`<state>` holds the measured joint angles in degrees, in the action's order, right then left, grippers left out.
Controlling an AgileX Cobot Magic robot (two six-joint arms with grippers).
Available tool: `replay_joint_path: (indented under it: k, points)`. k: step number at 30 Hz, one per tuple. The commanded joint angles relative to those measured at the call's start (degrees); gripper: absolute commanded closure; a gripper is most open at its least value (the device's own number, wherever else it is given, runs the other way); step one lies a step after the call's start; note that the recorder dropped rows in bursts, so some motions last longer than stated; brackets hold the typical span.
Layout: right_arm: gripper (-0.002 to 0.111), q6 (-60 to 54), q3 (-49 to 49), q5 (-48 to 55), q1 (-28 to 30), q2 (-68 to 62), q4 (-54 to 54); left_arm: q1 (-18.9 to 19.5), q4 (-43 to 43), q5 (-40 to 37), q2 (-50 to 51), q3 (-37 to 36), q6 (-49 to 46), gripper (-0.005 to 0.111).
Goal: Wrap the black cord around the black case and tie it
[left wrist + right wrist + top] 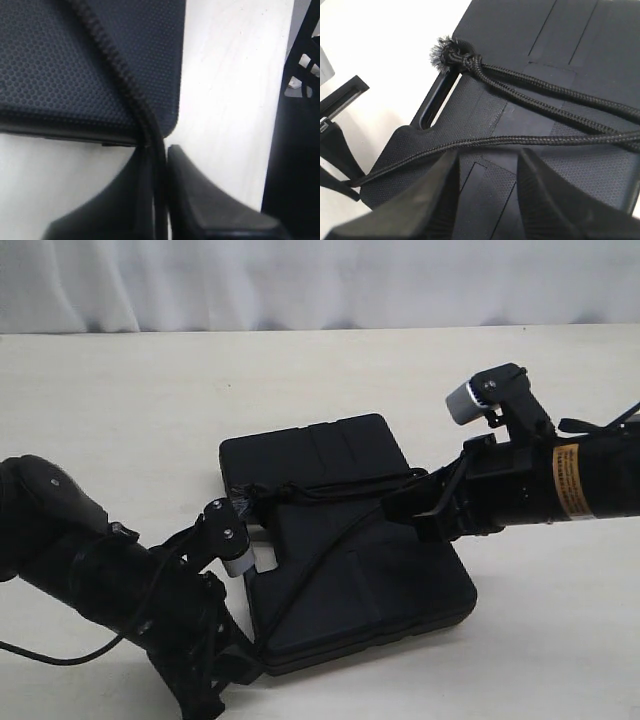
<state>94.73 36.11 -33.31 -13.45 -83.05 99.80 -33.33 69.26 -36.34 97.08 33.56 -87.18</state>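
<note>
The black case lies flat on the table. The black cord is knotted with a frayed tuft at the handle slot, and two strands cross the lid. A third strand runs diagonally to the case's near left corner. There my left gripper is shut on the black cord, which passes off the case corner and between the two closed fingers of my left gripper. My right gripper hovers over the lid, open; nothing lies between the fingers of my right gripper, and one strand passes just beyond the tips.
The pale table surrounds the case on all sides. A white curtain hangs behind the far edge. The right arm reaches in from the right, the left arm from the lower left.
</note>
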Motion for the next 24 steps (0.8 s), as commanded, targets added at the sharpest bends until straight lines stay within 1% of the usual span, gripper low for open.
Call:
replay_joint_path:
  k: [1,8,12,14,15,17,18,19,20,21,22,23,24]
  points:
    - [0.071,-0.8,-0.2,0.6,-0.1,0.1,0.1,-0.4,0.2,-0.7,-0.8,-0.2,0.5,0.107]
    - [0.071,-0.5,0.3,4.3,-0.1,3.4,0.1,-0.4,0.4,0.3,-8.9,0.4,0.5,0.107]
    - [0.071,0.0,0.2,4.7,-0.1,5.8,0.1,-0.4,1.3,0.6,-14.4,2.9,0.5,0.107]
    - [0.071,0.4,0.2,4.9,-0.1,6.6,0.1,-0.4,3.4,3.2,-15.9,4.9,-0.4,0.107]
    - [0.071,0.5,0.2,6.2,-0.1,7.6,0.1,-0.4,4.0,6.4,-15.8,7.1,-2.7,0.107]
    - [0.071,0.6,0.2,7.1,-0.1,9.5,0.1,-0.4,4.3,9.8,-14.9,10.3,-6.0,0.107]
    - [0.071,0.6,0.2,7.1,-0.1,10.0,0.1,-0.4,5.1,9.9,-14.7,11.6,-7.8,0.107]
    - [0.071,0.6,0.2,7.7,-0.1,11.2,0.1,-0.4,6.7,10.2,-14.1,14.3,-14.2,0.107]
    - [0.071,0.6,0.2,8.0,-0.1,11.6,0.1,-0.4,7.4,10.2,-13.9,15.5,-17.3,0.107]
    - [0.071,0.6,0.2,8.3,-0.1,12.4,0.1,-0.4,11.7,10.4,-12.7,17.9,-25.6,0.107]
    - [0.071,0.6,0.2,8.3,-0.1,12.6,0.1,-0.4,13.7,10.4,-12.0,18.9,-28.3,0.107]
    - [0.071,0.6,0.2,9.1,-0.1,12.6,0.1,-0.4,18.4,9.9,-9.6,21.4,-32.6,0.107]
    - [0.071,0.6,0.0,11.6,-0.1,12.6,0.1,-0.7,21.3,9.5,-7.0,23.7,-34.2,0.107]
